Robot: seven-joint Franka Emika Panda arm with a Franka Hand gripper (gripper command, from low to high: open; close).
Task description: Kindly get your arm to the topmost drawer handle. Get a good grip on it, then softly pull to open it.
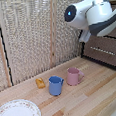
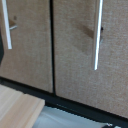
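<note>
The white arm (image 1: 93,13) with its dark round joint cap (image 1: 70,13) reaches in from the exterior view's upper right, in front of the dark brown drawer unit (image 1: 106,52). A thin silver handle bar (image 1: 100,49) shows faintly on the drawer front below the arm. The front above it is mostly hidden by the arm. The wrist view faces two brown fronts, each with a silver bar: one (image 2: 97,35) is near, the other (image 2: 7,25) is at the picture's edge. I cannot tell which bar is the topmost. No fingers show in the wrist view.
On the light wooden table (image 1: 92,98) stand a blue mug (image 1: 55,85), a pink mug (image 1: 73,75), a small orange object (image 1: 40,83) and a white plate (image 1: 17,113). A woven screen (image 1: 32,36) stands behind them. A corner of the table (image 2: 17,107) shows in the wrist view.
</note>
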